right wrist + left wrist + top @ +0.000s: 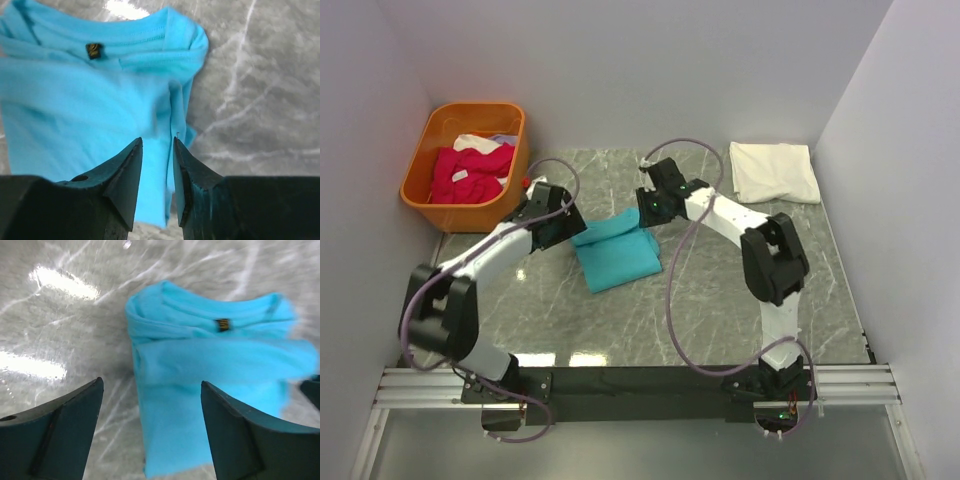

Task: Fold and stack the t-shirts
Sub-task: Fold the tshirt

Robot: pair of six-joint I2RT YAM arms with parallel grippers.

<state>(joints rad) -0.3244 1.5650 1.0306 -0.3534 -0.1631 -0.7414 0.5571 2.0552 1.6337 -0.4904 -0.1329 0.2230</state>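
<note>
Turquoise t-shirt [200, 375] blurred in left wrist view; neck label [222, 324] unreadable.

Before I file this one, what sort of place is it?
Probably a lab test cell: plain white partition walls box in a grey marble-patterned tabletop, two robot arms are bolted to a metal rail, and an orange plastic basket holds magenta-pink shirts.

White arm links [488, 252], black joints [775, 262], looping lilac cables [670, 290]; dark wedge-shaped tool fingers [60, 435].
</note>
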